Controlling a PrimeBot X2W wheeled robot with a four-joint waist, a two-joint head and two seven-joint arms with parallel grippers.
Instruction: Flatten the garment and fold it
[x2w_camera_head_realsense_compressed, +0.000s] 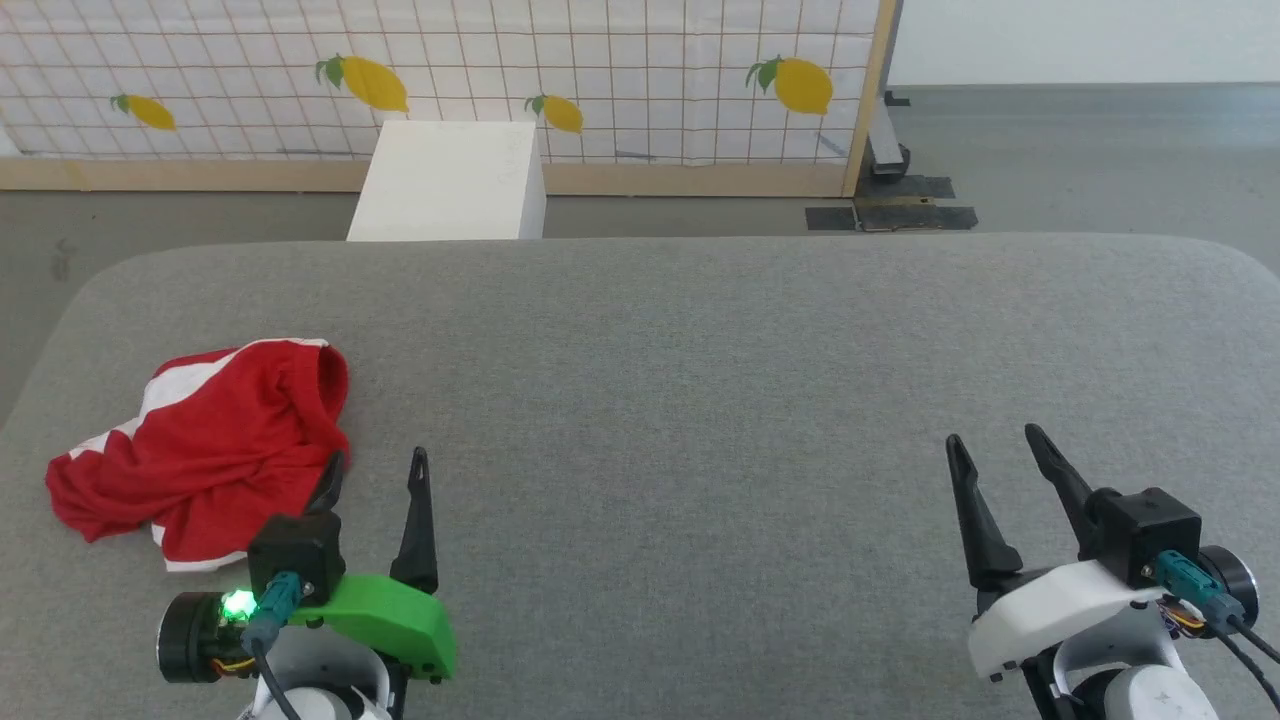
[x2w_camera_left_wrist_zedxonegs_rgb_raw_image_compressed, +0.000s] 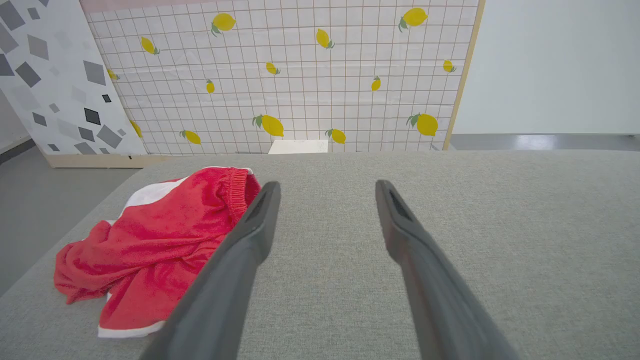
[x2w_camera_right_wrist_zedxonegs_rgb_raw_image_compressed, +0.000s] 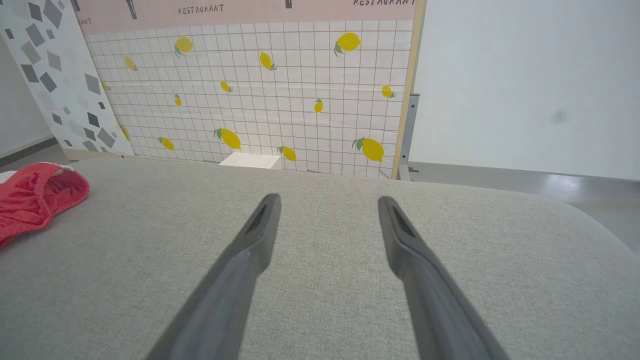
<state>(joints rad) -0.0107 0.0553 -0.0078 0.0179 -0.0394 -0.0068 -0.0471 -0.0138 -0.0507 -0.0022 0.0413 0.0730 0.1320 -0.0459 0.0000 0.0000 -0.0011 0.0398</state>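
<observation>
The garment (x2w_camera_head_realsense_compressed: 215, 440), bright red shorts with white stripes and trim, lies crumpled in a heap at the left of the grey padded table (x2w_camera_head_realsense_compressed: 700, 380). Its gathered waistband faces right. My left gripper (x2w_camera_head_realsense_compressed: 378, 463) stands open just right of the heap, its left finger at the fabric's near right edge, nothing between the fingers. The left wrist view has the garment (x2w_camera_left_wrist_zedxonegs_rgb_raw_image_compressed: 160, 240) left of the open left gripper (x2w_camera_left_wrist_zedxonegs_rgb_raw_image_compressed: 327, 187). My right gripper (x2w_camera_head_realsense_compressed: 990, 438) stands open and empty over bare table at the lower right. In the right wrist view a corner of the garment (x2w_camera_right_wrist_zedxonegs_rgb_raw_image_compressed: 35, 195) lies far left of the right gripper (x2w_camera_right_wrist_zedxonegs_rgb_raw_image_compressed: 329, 200).
A white box (x2w_camera_head_realsense_compressed: 450, 180) stands on the floor beyond the table's far edge. Behind it runs a lemon-patterned grid panel (x2w_camera_head_realsense_compressed: 600, 70) on a wooden frame. The table's left edge runs close past the garment.
</observation>
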